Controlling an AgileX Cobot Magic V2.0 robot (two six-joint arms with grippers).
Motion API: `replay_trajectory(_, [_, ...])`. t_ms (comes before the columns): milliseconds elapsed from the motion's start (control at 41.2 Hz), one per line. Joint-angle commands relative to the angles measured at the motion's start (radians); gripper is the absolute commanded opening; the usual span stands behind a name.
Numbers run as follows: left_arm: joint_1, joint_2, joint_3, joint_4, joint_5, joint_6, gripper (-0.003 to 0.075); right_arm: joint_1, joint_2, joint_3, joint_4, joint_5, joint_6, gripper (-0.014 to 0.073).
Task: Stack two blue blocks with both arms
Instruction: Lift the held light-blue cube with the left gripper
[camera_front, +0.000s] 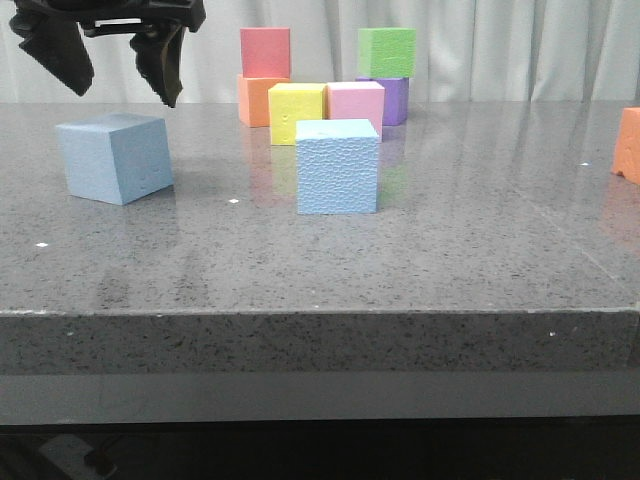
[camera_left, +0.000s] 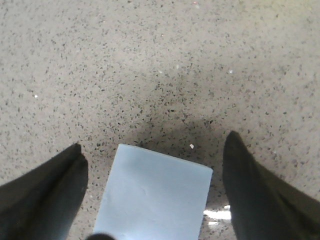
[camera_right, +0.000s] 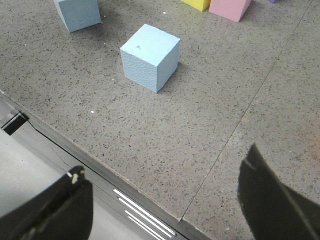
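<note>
Two pale blue blocks rest apart on the grey speckled table. One blue block (camera_front: 115, 158) sits at the left, turned at an angle. The other blue block (camera_front: 338, 167), with a pebbled front face, stands near the middle. My left gripper (camera_front: 125, 90) hangs open just above and behind the left block; in the left wrist view that block (camera_left: 155, 195) lies between the spread fingers of the left gripper (camera_left: 154, 141), untouched. The right gripper (camera_right: 165, 160) is open over the table's front edge, well short of the middle block (camera_right: 150, 57) and the left block (camera_right: 77, 12). It is out of the front view.
Behind the middle block stand a yellow cube (camera_front: 296, 112), a pink cube (camera_front: 356, 105), a red cube (camera_front: 265, 52) on an orange one (camera_front: 252, 100), and a green cube (camera_front: 386, 51) on a purple one (camera_front: 396, 100). Another orange cube (camera_front: 628, 145) sits at the right edge.
</note>
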Motion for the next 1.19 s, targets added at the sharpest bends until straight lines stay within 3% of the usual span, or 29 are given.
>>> replay_trajectory(0, [-0.002, -0.044, -0.027, 0.007, -0.034, 0.054, 0.0535, -0.006, -0.005, -0.026, -0.005, -0.066, -0.010, 0.0602])
replay_trajectory(243, [0.033, 0.020, -0.027, -0.029, -0.021, 0.101, 0.0535, -0.006, -0.005, -0.026, -0.005, -0.066, -0.010, 0.0602])
replay_trajectory(485, [0.088, 0.054, -0.027, -0.308, -0.003, 0.303, 0.0534, -0.006, -0.005, -0.026, -0.005, -0.066, -0.010, 0.0602])
replay_trajectory(607, [0.088, 0.054, -0.027, -0.305, 0.010, 0.304, 0.0508, -0.006, -0.005, -0.026, -0.005, -0.066, -0.010, 0.0602])
replay_trajectory(825, [0.088, 0.054, -0.054, -0.292, 0.063, 0.304, 0.0328, -0.006, -0.005, -0.026, -0.005, -0.066, -0.010, 0.0602])
replay_trajectory(1165, [0.038, 0.047, -0.332, -0.253, 0.218, 0.331, 0.0315, -0.006, -0.005, -0.026, -0.005, -0.066, -0.010, 0.0602])
